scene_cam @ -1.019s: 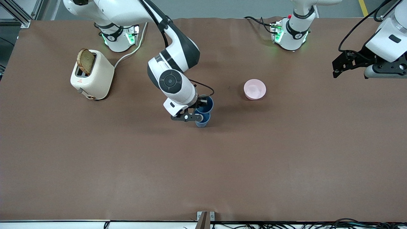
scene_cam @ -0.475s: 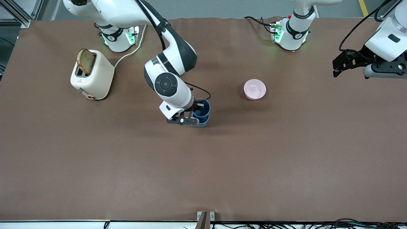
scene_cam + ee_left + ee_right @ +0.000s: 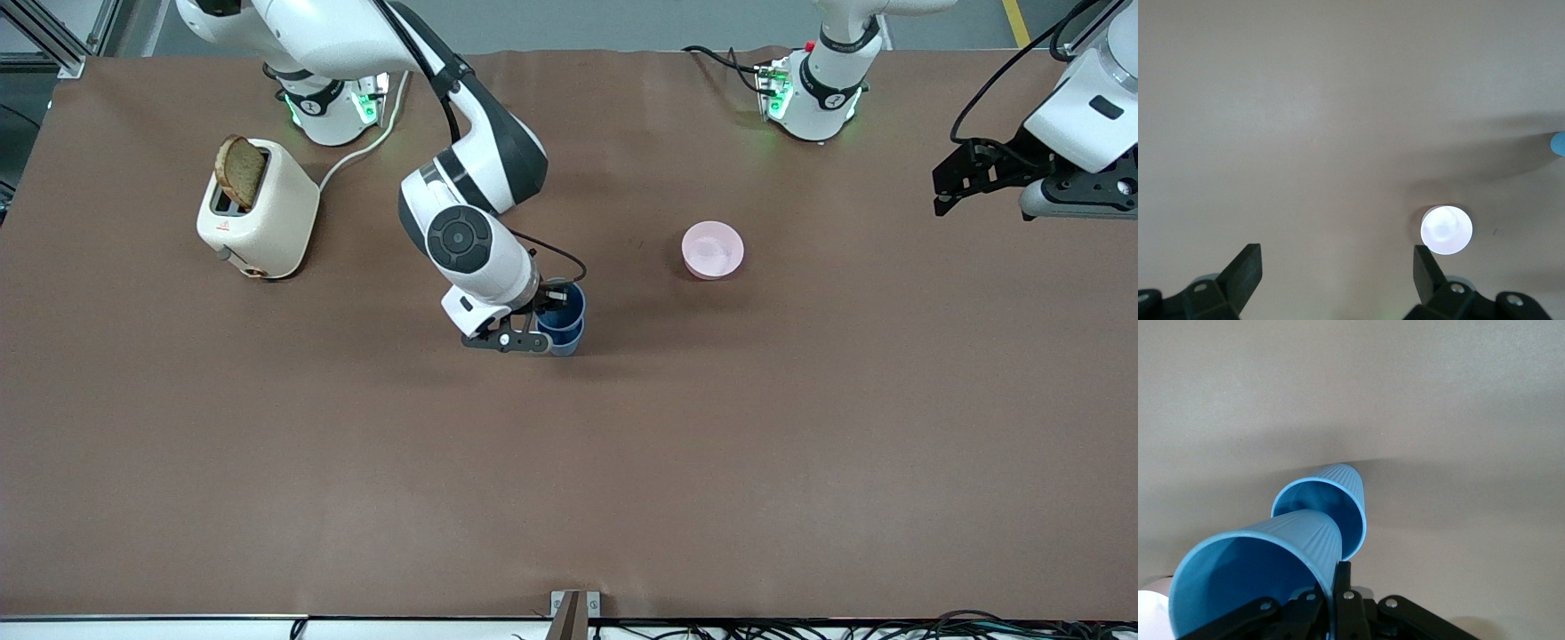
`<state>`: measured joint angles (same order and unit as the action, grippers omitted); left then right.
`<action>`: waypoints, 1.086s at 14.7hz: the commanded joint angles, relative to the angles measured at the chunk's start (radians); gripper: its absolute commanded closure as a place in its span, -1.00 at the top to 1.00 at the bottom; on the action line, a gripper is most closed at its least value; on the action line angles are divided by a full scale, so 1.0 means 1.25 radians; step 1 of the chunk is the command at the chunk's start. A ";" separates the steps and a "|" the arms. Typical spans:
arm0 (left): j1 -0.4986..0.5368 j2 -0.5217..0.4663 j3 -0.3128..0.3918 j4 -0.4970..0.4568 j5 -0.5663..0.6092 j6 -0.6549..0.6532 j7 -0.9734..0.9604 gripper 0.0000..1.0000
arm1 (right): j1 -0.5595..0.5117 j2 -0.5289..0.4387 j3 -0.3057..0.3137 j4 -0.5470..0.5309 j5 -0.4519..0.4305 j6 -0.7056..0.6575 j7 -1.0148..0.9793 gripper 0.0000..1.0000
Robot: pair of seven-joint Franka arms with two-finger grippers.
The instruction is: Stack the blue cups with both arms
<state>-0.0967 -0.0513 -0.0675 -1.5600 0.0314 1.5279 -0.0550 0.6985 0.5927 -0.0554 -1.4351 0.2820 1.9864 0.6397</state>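
- The right gripper (image 3: 542,327) is pinching the rim of the upper blue cup (image 3: 563,307) — one finger inside the wall, one outside, as the right wrist view is showing — and is holding it over the lower blue cup (image 3: 566,342), which is standing on the brown table (image 3: 569,462) about midway between the two arms' ends.
- In the right wrist view the held cup's (image 3: 1258,577) base is still above the mouth of the lower cup (image 3: 1331,510); the two are not looking lined up on one axis, so the nesting is seeming not yet made.
- By my reading the task is near its close: what is left is seating the upper cup and letting go.
- The left gripper (image 3: 956,182) is waiting in the air over the left arm's end of the table, its fingers (image 3: 1245,270) spread apart and holding nothing.
- The pink bowl (image 3: 712,250) is sitting apart from the cups, toward the left arm's end; it is playing no part.
- A cream toaster (image 3: 258,209) with a slice of bread (image 3: 240,171) standing in its slot is resting toward the right arm's end. It is carrying a small red mark on its side — too small to read. No other writing is showing.
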 commanded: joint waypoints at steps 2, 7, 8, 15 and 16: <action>-0.007 -0.014 0.010 -0.014 -0.008 -0.004 0.017 1.00 | -0.013 0.001 0.005 -0.005 -0.022 0.006 0.006 -0.96; -0.007 -0.009 0.010 -0.016 -0.009 -0.004 0.003 1.00 | -0.009 0.011 0.006 -0.005 -0.033 0.011 0.007 -0.95; -0.009 -0.009 0.010 -0.015 -0.009 -0.004 0.003 1.00 | -0.007 0.015 0.006 -0.004 -0.033 0.011 0.007 -0.90; -0.007 -0.009 0.010 -0.018 -0.012 -0.005 0.005 1.00 | -0.006 -0.008 -0.002 0.004 -0.055 0.000 0.007 1.00; -0.007 -0.009 0.010 -0.018 -0.012 -0.005 0.008 1.00 | -0.016 -0.021 -0.006 0.004 -0.061 0.000 0.006 1.00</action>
<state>-0.0976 -0.0512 -0.0671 -1.5743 0.0313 1.5279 -0.0551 0.7038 0.6106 -0.0589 -1.4233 0.2341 1.9936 0.6399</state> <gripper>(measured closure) 0.000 0.758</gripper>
